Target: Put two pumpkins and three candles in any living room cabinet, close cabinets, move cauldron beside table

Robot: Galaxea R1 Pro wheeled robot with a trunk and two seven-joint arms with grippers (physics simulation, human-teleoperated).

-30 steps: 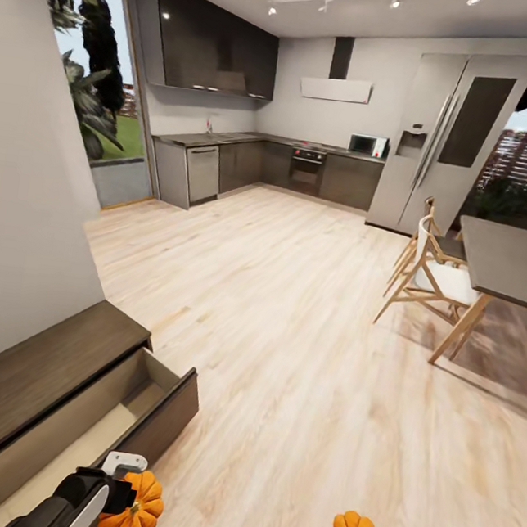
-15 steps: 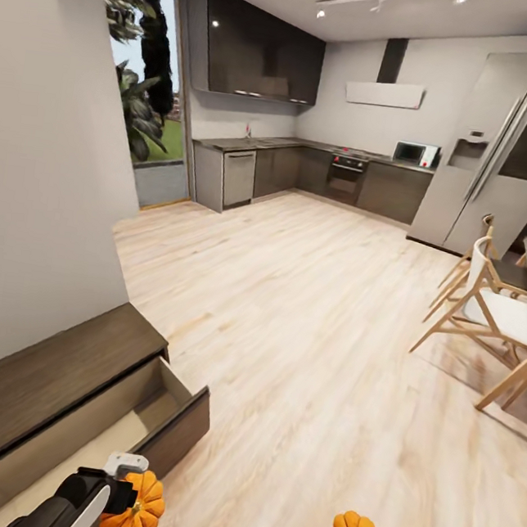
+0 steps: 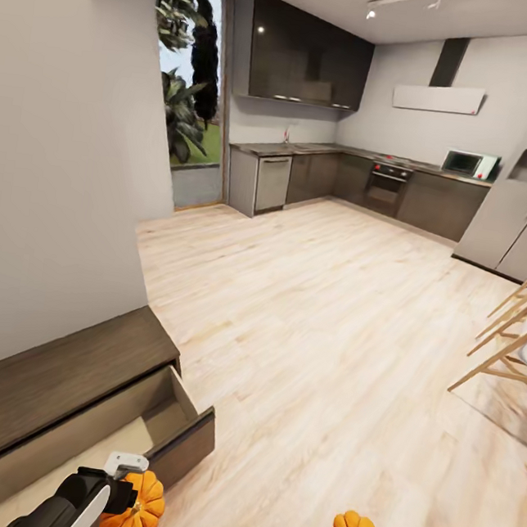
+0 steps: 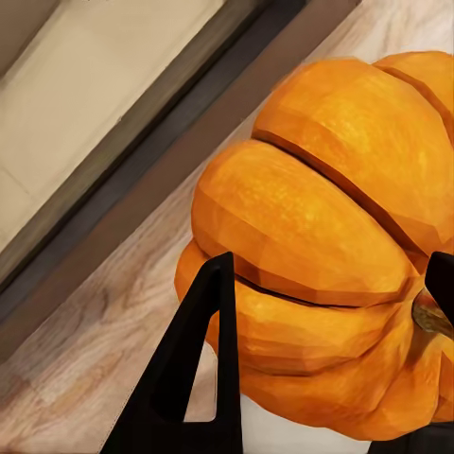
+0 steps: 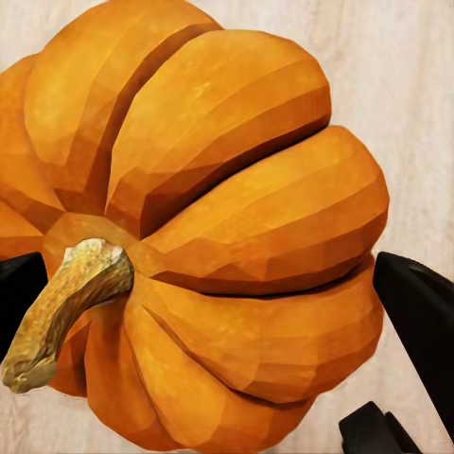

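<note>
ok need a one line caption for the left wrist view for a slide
Left hand gripping an orange pumpkin beside the cabinet's open drawer, above the wood floor.

No readable text, label, brand, number or sign is showing anywhere in these pictures.

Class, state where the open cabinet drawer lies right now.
In the head view the open drawer juts from the cabinet at lower left, beside the pumpkin in the left gripper.
</note>
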